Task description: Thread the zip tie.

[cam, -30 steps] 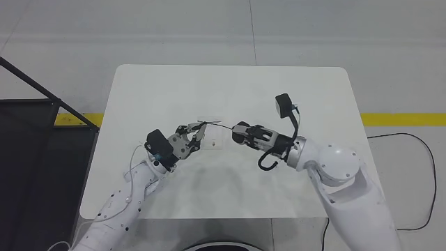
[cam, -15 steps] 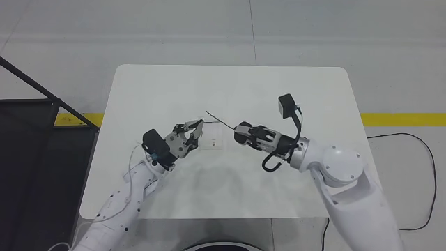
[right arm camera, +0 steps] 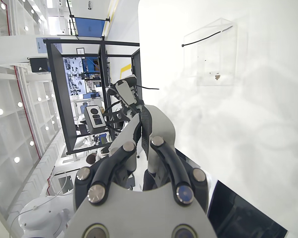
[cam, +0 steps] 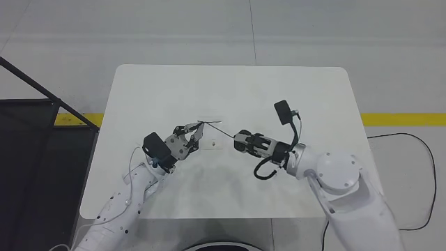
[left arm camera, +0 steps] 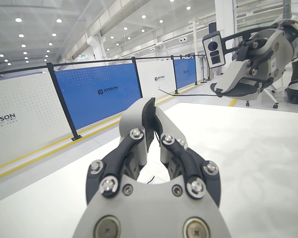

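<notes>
My right gripper [cam: 239, 138] is shut on a thin black zip tie [cam: 223, 130], held high above the white table's middle. In the left wrist view that zip tie [left arm camera: 188, 94] sticks out level from the right gripper [left arm camera: 217, 92], its free end pointing toward my left gripper [left arm camera: 151, 105]. My left gripper [cam: 197, 131] is shut, with a thin black strip pinched between its pads [left arm camera: 149, 127]. In the right wrist view the left gripper [right arm camera: 121, 87] sits just beyond my right gripper [right arm camera: 143, 111], a short black end poking out of it.
A small clear box [right arm camera: 213, 58] stands on the table [cam: 293, 97] between the two grippers, with another black zip tie [right arm camera: 206, 37] lying across its top. From above the clear box [cam: 214, 141] is a faint rectangle. A black frame stands to the table's left.
My right gripper has shifted slightly toward the table's front with its zip tie, whose free end has dropped closer to the left fingertips. The left gripper has barely moved.
</notes>
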